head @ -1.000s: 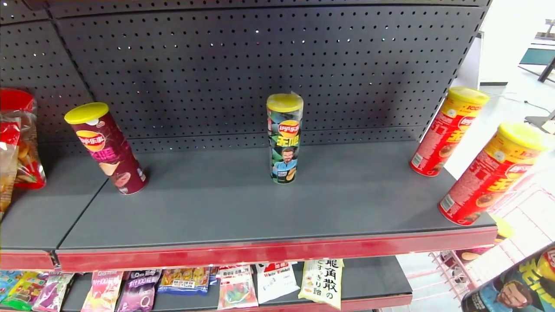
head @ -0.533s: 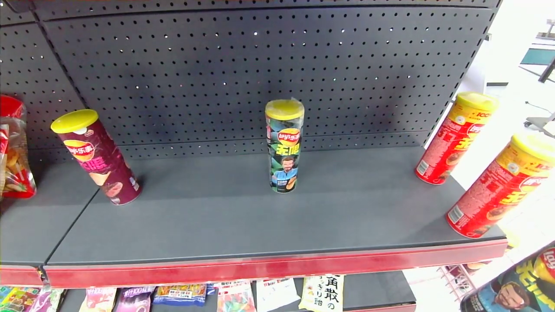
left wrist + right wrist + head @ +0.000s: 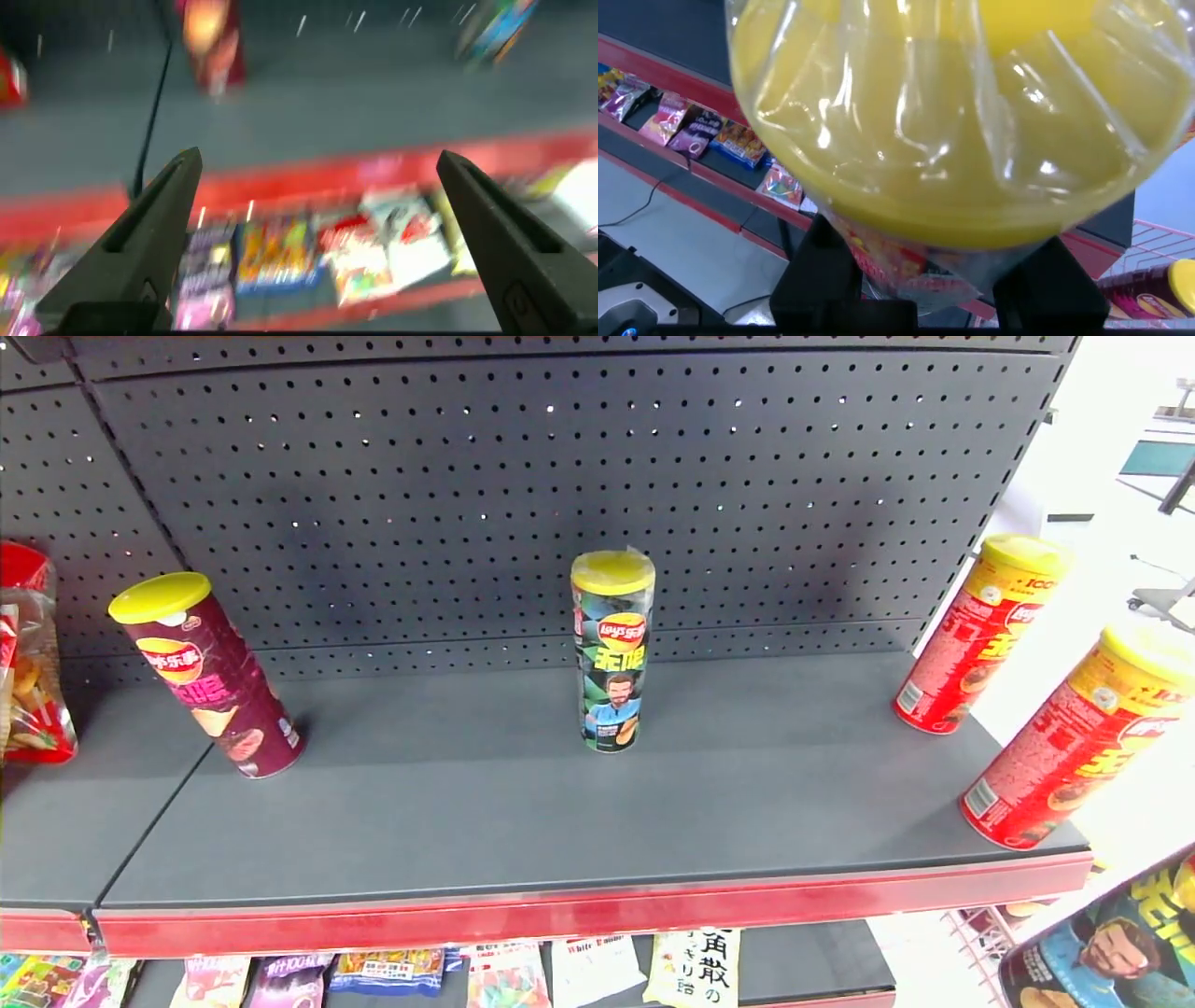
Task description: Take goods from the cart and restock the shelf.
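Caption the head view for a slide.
Shelf with purple can, blue can and two red cans; held can at lower right.

Matt dark grey perforated metal back panel [image 3: 467, 476] across the upper frame. Below it is a matt grey shelf board [image 3: 523, 821] with a glossy red front strip [image 3: 579, 910]. Crinkled, shiny clear film wraps the yellow-lidded can [image 3: 952, 121].

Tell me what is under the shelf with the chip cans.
A lower shelf with a row of snack packets along its front. The upper shelf and its red edge cover the packets' tops and everything behind.
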Controlling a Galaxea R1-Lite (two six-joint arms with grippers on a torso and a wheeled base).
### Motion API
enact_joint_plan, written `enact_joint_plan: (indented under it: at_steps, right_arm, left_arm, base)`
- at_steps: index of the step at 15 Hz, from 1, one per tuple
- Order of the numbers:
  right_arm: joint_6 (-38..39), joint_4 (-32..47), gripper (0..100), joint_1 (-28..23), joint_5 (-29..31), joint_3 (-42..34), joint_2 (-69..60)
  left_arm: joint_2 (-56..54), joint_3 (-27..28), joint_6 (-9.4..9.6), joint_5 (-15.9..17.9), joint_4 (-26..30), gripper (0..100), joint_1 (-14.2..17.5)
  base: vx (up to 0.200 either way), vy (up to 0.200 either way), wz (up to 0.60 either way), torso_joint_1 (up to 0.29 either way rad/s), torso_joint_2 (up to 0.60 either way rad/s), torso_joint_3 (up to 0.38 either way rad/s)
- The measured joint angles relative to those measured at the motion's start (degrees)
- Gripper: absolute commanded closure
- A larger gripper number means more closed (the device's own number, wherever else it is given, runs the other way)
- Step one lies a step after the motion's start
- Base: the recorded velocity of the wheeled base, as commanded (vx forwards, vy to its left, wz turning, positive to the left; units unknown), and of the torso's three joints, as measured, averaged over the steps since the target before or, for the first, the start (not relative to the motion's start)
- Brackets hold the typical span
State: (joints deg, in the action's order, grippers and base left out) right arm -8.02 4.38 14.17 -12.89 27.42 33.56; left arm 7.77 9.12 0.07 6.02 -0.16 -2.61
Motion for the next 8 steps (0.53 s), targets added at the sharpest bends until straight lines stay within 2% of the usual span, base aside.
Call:
enact_joint_plan:
  at_steps: [2,4,6,8]
  right_arm:
    - [0.0,0.0,100,0.0,0.0,1.7,1.4]
    - [0.0,0.0,100,0.0,0.0,2.2,2.3]
    - [0.1,-0.2,100,0.0,0.0,2.4,2.8]
    - [0.1,-0.3,100,0.0,0.0,2.6,3.1]
  left_arm:
    - [9.1,9.8,0.71,4.6,0.1,0,-0.8]
    - [20.5,17.0,1.84,13.5,-1.0,0,-1.5]
    - [33.2,22.8,3.60,24.1,-4.2,0,-2.2]
    - [43.9,26.1,6.19,29.4,-7.8,0,-3.6]
  base:
    - [0.000,0.000,0.00,0.000,0.00,0.000]
    - [0.000,0.000,0.00,0.000,0.00,0.000]
    - [0.000,0.000,0.00,0.000,0.00,0.000]
    - [0.000,0.000,0.00,0.000,0.00,0.000]
